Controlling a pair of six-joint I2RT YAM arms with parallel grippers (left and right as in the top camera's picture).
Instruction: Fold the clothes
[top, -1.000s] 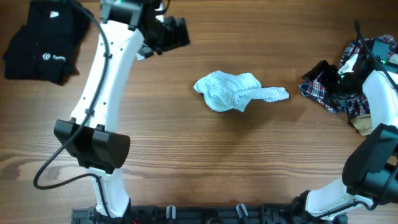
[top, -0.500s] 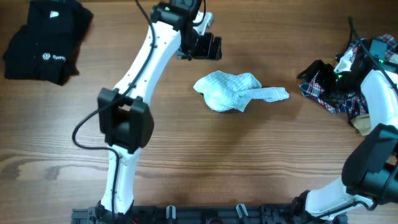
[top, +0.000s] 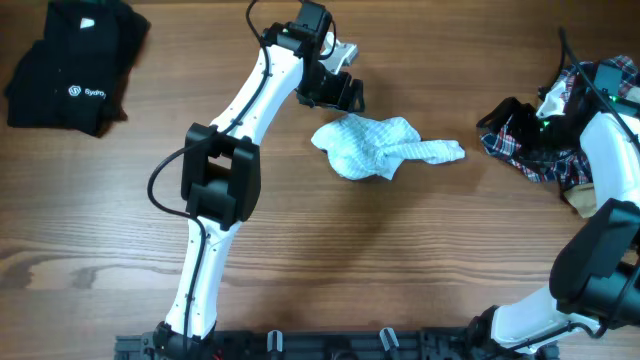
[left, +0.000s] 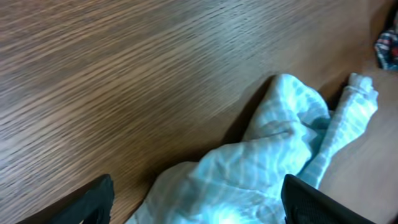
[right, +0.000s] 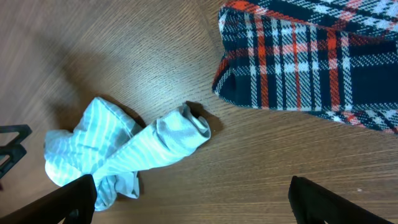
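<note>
Clothes were still unfolded: the pale-blue striped garment (top: 380, 146) lay crumpled in the middle of the table (top: 400, 270), just where it had been a second before, with one twisted end trailing right toward the plaid shirt (top: 522, 152). What had changed was the left gripper (top: 345, 97), which had swung over from beside the black garments (top: 70, 70) at the far left to hover at the striped garment's far-left edge, jaws wide and empty, so a first grab looked close. The right gripper (right: 199, 200) had stayed by the plaid shirt, jaws wide, holding nothing.
</note>
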